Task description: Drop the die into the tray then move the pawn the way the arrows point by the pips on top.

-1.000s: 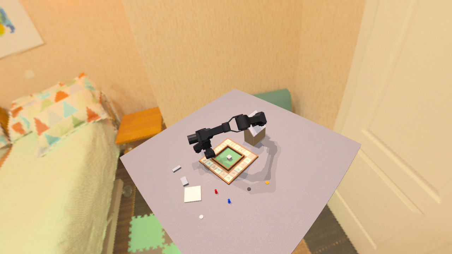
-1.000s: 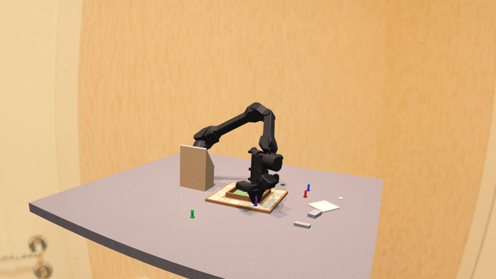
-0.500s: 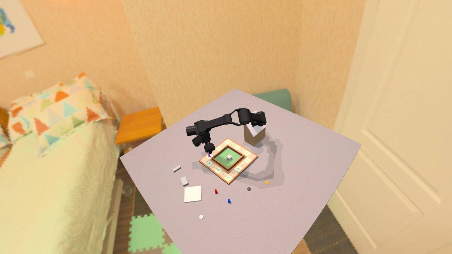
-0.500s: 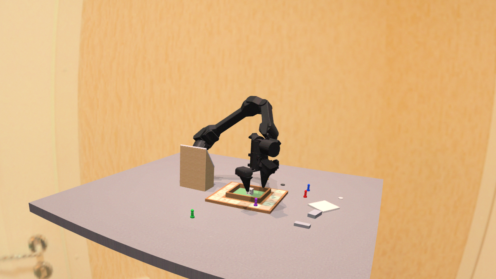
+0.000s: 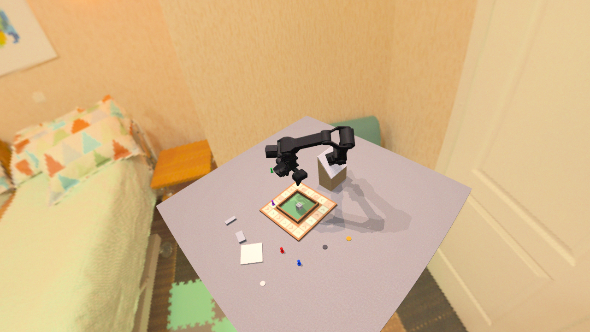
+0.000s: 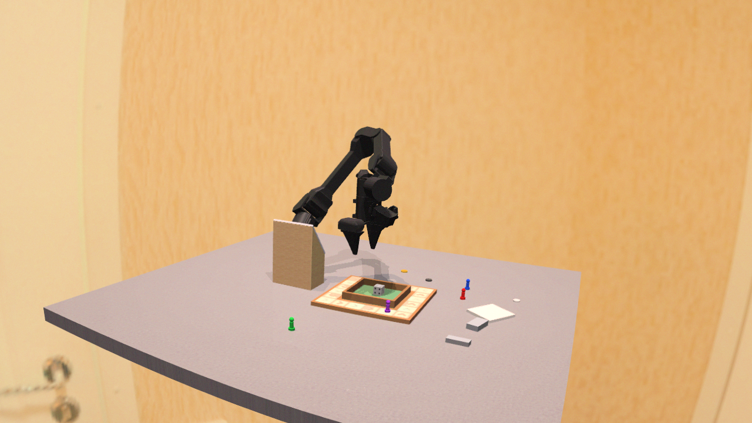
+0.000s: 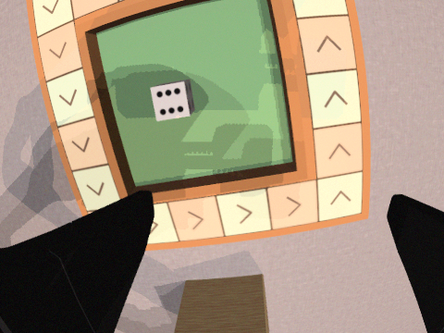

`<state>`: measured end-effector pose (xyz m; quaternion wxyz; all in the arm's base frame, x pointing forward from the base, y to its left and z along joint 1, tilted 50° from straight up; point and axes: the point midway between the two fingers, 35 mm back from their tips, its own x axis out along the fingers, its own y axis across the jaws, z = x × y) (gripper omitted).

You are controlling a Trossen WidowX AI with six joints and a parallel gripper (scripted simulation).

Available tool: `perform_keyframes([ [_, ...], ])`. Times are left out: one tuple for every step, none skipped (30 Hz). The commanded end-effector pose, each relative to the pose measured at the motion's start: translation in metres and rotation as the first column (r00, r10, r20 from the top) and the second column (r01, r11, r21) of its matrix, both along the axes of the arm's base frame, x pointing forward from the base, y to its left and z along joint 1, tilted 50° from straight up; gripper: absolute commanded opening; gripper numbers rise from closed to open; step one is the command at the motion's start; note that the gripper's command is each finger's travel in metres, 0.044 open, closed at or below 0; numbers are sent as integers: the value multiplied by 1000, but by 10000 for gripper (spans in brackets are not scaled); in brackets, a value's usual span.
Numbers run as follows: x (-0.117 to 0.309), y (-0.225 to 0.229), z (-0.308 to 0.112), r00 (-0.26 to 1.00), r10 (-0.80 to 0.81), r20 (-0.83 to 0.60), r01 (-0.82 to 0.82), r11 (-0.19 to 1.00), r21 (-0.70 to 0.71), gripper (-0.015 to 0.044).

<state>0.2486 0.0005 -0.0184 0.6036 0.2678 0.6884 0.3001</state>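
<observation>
The die (image 5: 298, 205) (image 6: 378, 289) (image 7: 170, 101) rests in the green-floored tray (image 6: 368, 299) (image 7: 109, 116), and the wrist view shows six pips on its top. The purple pawn (image 5: 272, 202) (image 6: 387, 306) stands upright on the board (image 5: 298, 236) (image 7: 245, 213), on the upper-left side near the left corner in the top view. It is outside the wrist view. My gripper (image 6: 364, 251) (image 7: 277, 206) is wide open and empty. It is raised above the table, away from the pawn, near the board's edge on the wooden block's side.
A wooden block with a sloped white top (image 5: 332, 179) (image 6: 296, 257) stands beside the board. A green pawn (image 5: 271, 169) (image 6: 291, 324), red pawn (image 5: 281, 250) (image 6: 462, 294) and blue pawn (image 5: 298, 262) (image 6: 467, 284) stand off the board. A white tile (image 5: 251, 253), grey blocks and small discs lie around.
</observation>
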Motion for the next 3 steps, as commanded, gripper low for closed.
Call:
perform_keyframes([
  [1, 1, -2, 1000, -4, -14, 4, 1000, 5, 440],
  [1, 1, -2, 1000, -4, -14, 4, 1000, 5, 440],
  [1, 1, -2, 1000, -4, -14, 4, 1000, 5, 440],
])
